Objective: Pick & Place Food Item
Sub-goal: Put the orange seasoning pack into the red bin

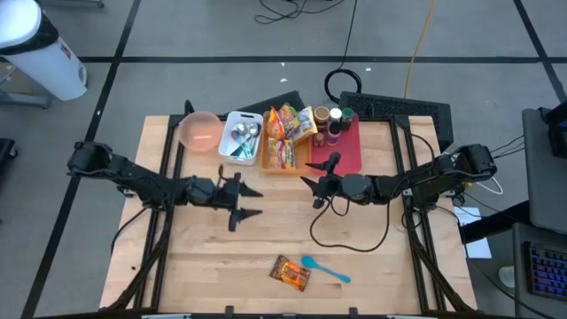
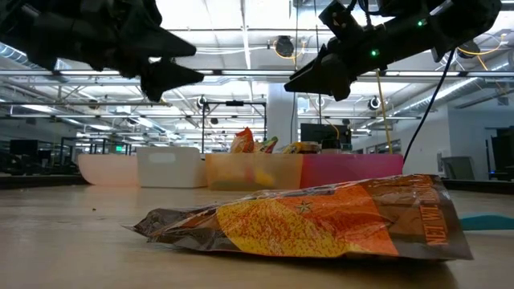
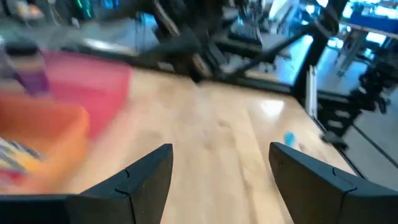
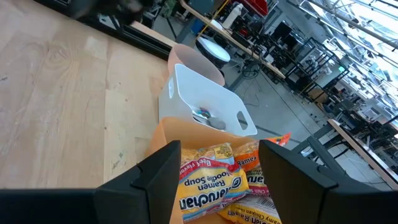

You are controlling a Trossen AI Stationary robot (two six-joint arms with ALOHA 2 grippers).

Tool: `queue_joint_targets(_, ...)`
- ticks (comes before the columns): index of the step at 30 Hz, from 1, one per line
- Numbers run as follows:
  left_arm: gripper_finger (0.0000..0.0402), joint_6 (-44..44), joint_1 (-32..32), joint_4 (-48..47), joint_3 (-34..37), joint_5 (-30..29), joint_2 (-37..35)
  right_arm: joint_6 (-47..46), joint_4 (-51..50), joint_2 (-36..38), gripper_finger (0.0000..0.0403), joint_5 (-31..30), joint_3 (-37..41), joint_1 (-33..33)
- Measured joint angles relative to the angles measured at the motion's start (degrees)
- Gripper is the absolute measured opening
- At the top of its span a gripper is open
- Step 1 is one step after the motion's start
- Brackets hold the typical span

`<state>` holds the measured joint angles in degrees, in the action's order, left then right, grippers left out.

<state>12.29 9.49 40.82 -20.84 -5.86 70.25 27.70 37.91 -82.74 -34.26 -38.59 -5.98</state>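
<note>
An orange and brown snack packet [image 1: 291, 272] lies flat on the table near its front edge; in the low view the packet [image 2: 321, 221] fills the foreground. My left gripper [image 1: 253, 202] hangs open above the table's middle, left of centre, well short of the packet and pointing toward the right edge. In its wrist view, my left gripper [image 3: 221, 158] has only bare wood between its fingers. My right gripper [image 1: 310, 173] is open in the air just in front of the orange bin [image 1: 285, 139]. Its wrist view [image 4: 221, 155] looks at ramen packets [image 4: 211, 186] in that bin.
Along the far edge stand a pink bowl [image 1: 199, 130], a white bin [image 1: 242, 137] with cutlery, the orange bin and a red bin [image 1: 341, 142] with bottles. A blue spoon [image 1: 326, 268] lies right of the packet. A black cable [image 1: 350, 235] loops on the table.
</note>
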Motion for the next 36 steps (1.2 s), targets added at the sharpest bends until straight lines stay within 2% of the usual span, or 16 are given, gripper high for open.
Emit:
queue_joint_targets(5, 0.0273, 5.1, 7.0, 4.1, 0.0, -5.0, 6.4, 0.0, 0.0, 0.0, 0.0210, 0.0, 0.0, 0.0)
queue_joint_targets(12, 0.0273, 8.9, 17.8, 19.0, -0.1, -11.5, 17.6, 0.0, 0.0, 0.0, 0.0210, 0.0, 0.0, 0.0)
queue_joint_targets(15, 0.0273, 11.4, 22.2, 22.3, -1.0, -14.4, 21.6, 0.0, 0.0, 0.0, 0.0210, 0.0, 0.0, 0.0)
queue_joint_targets(24, 0.0273, 13.7, 32.5, 22.9, -7.6, -24.3, 29.4, 0.0, 0.0, 0.0, 0.0210, 0.0, 0.0, 0.0)
queue_joint_targets(36, 0.0273, 13.7, 36.0, 19.8, -14.0, -26.2, 33.3, 0.0, 0.0, 0.0, 0.0210, 0.0, 0.0, 0.0)
